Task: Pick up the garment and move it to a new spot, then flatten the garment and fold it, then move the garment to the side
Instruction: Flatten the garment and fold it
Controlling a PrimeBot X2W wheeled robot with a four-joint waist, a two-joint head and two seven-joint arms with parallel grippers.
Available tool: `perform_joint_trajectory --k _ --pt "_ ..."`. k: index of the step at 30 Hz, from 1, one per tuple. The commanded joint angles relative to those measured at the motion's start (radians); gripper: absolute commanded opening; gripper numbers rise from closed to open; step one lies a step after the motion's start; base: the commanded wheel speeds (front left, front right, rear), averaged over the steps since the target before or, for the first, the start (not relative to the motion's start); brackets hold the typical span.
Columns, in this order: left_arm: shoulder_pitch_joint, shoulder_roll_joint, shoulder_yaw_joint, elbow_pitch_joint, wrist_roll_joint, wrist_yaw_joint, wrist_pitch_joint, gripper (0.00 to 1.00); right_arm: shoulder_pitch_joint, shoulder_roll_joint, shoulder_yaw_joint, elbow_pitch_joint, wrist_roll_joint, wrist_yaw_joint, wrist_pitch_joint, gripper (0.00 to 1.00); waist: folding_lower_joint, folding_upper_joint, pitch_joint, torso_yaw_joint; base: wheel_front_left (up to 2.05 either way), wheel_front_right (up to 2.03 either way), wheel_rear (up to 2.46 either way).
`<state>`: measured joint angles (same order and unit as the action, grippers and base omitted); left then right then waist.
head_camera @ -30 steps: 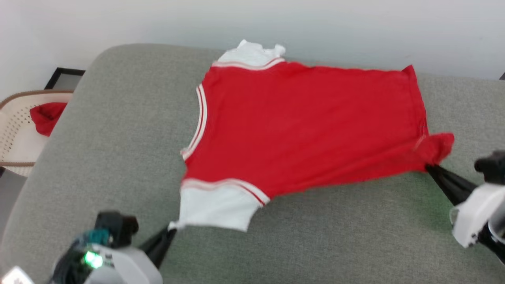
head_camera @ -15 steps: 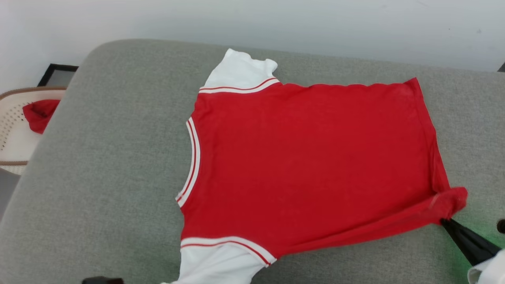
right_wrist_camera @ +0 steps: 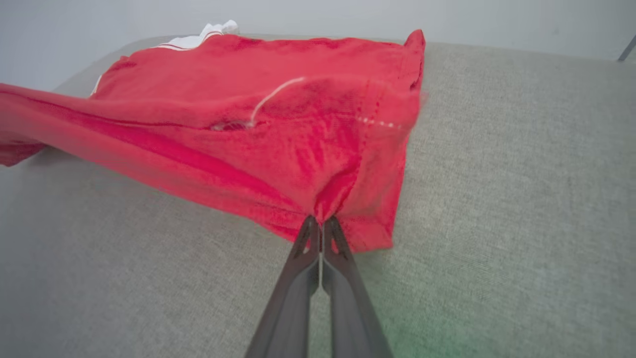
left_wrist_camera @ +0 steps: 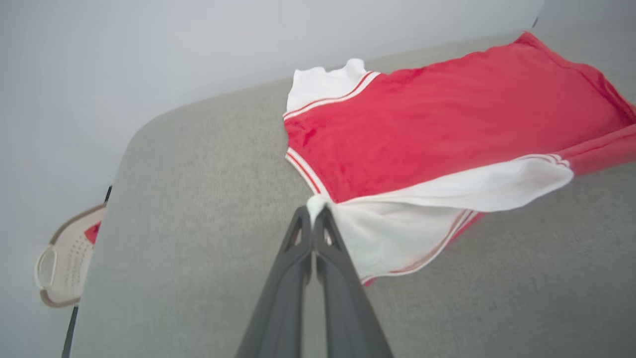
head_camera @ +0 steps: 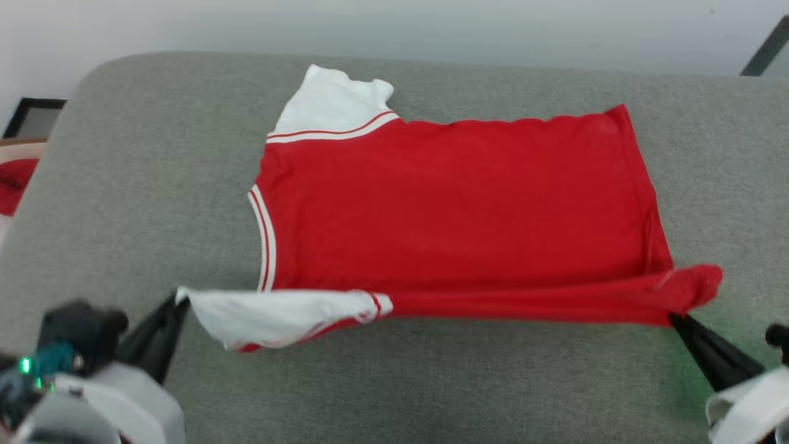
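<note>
The garment (head_camera: 456, 197), a red shirt with white sleeves and striped trim, lies spread on the grey cushion (head_camera: 154, 185), plain side up. Its near edge is lifted and stretched taut between my two grippers. My left gripper (head_camera: 180, 297) is shut on the tip of the near white sleeve (left_wrist_camera: 397, 228), at the lower left of the head view. My right gripper (head_camera: 673, 318) is shut on the near hem corner (right_wrist_camera: 343, 169) at the lower right. The far white sleeve (head_camera: 330, 108) rests flat by the wall. In the left wrist view my left gripper (left_wrist_camera: 314, 211) pinches white cloth.
A pale perforated basket (left_wrist_camera: 62, 261) with a small red cloth (head_camera: 11, 184) stands off the cushion's left end. A white wall (head_camera: 394, 24) runs close behind the cushion. A dark frame (head_camera: 28, 114) leans at the far left. Bare cushion lies left and in front of the shirt.
The head camera has shifted. My left gripper has lifted the near sleeve and pulled it left, so the near edge now hangs taut between both grippers. Both grips are unchanged.
</note>
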<state>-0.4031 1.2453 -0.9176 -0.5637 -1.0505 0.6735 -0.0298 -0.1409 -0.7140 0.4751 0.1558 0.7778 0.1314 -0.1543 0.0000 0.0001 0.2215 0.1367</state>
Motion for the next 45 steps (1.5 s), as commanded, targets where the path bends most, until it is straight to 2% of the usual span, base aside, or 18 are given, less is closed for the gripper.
perform_joint_trajectory --k 1,5,12,18,25,32,33,34,35,37,38,39,40,41,45 --pt "-0.034 -0.005 0.005 0.019 0.016 -0.020 0.016 0.00 -0.023 0.009 -0.024 -0.007 -0.018 -0.001 0.018 0.00 0.0000 -0.0001 0.018 -0.020 0.00 0.00 0.00" --pt "-0.154 -0.052 0.001 0.121 0.069 -0.120 0.088 0.00 -0.054 0.058 -0.079 -0.015 -0.058 -0.001 0.097 0.00 0.0000 -0.0001 0.033 -0.034 0.00 0.00 0.00" --pt "-0.318 -0.189 -0.029 0.372 0.120 -0.303 0.157 0.00 -0.117 0.130 -0.133 0.005 -0.123 -0.001 0.210 0.00 0.0000 -0.0001 0.058 -0.035 0.00 0.00 0.00" --pt "-0.389 -0.300 -0.062 0.573 0.114 -0.419 0.184 0.00 -0.156 0.160 -0.137 0.025 -0.142 -0.001 0.273 0.00 0.0000 -0.0001 0.081 -0.022 0.00 0.00 0.00" --pt "-0.421 -0.408 -0.096 0.749 0.100 -0.512 0.188 0.00 -0.183 0.170 -0.137 0.042 -0.145 -0.001 0.334 0.00 0.0000 -0.0001 0.094 -0.009 0.00 0.00 0.00" --pt "-0.433 -0.477 -0.112 0.863 0.071 -0.574 0.198 0.00 -0.201 0.176 -0.124 0.051 -0.135 -0.001 0.393 0.00 0.0000 -0.0001 0.088 -0.004 0.00 0.00 0.00" --pt "-0.430 -0.486 -0.108 0.872 0.055 -0.577 0.199 0.07 -0.204 0.177 -0.124 0.052 -0.132 -0.001 0.403 0.00 0.0000 -0.0001 0.085 -0.003 0.00 0.00 0.00" --pt "-0.427 -0.491 -0.102 0.880 0.045 -0.577 0.202 0.19 -0.208 0.178 -0.126 0.052 -0.130 -0.001 0.410 0.01 0.0000 -0.0001 0.082 -0.003 0.00 0.00 0.00" --pt "-0.425 -0.492 -0.100 0.887 0.038 -0.574 0.205 0.33 -0.210 0.180 -0.130 0.055 -0.128 -0.001 0.422 0.14 0.0000 -0.0001 0.079 -0.003 0.00 0.00 0.00" --pt "-0.417 -0.499 -0.089 0.886 0.013 -0.568 0.211 0.50 -0.210 0.180 -0.135 0.054 -0.129 -0.001 0.441 0.45 0.0000 -0.0001 0.071 -0.001 0.00 0.00 0.00" --pt "-0.410 -0.501 -0.085 0.881 0.002 -0.567 0.213 0.75 -0.210 0.181 -0.140 0.054 -0.128 -0.001 0.452 0.75 0.0000 -0.0001 0.067 0.000 0.00 0.00 0.00" --pt "-0.407 -0.500 -0.083 0.875 -0.003 -0.566 0.215 0.89 -0.211 0.183 -0.142 0.052 -0.129 -0.001 0.463 1.00 0.0000 -0.0001 0.064 0.001 0.00 0.00 0.00" --pt "-0.404 -0.496 -0.082 0.869 -0.006 -0.562 0.219 0.97 -0.212 0.186 -0.146 0.049 -0.129 -0.001 0.474 1.00 0.0000 -0.0001 0.060 0.001 0.00 0.00 0.00" --pt "-0.402 -0.494 -0.079 0.861 -0.011 -0.559 0.217 1.00 -0.213 0.186 -0.148 0.047 -0.129 -0.001 0.487 1.00 0.0000 -0.0001 0.055 0.002 0.00 0.00 0.00" --pt "-0.393 -0.483 -0.070 0.826 -0.022 -0.541 0.216 1.00 -0.220 0.190 -0.159 0.024 -0.139 -0.001 0.515 1.00 0.0000 -0.0001 0.038 0.002 0.00 0.00 0.00"
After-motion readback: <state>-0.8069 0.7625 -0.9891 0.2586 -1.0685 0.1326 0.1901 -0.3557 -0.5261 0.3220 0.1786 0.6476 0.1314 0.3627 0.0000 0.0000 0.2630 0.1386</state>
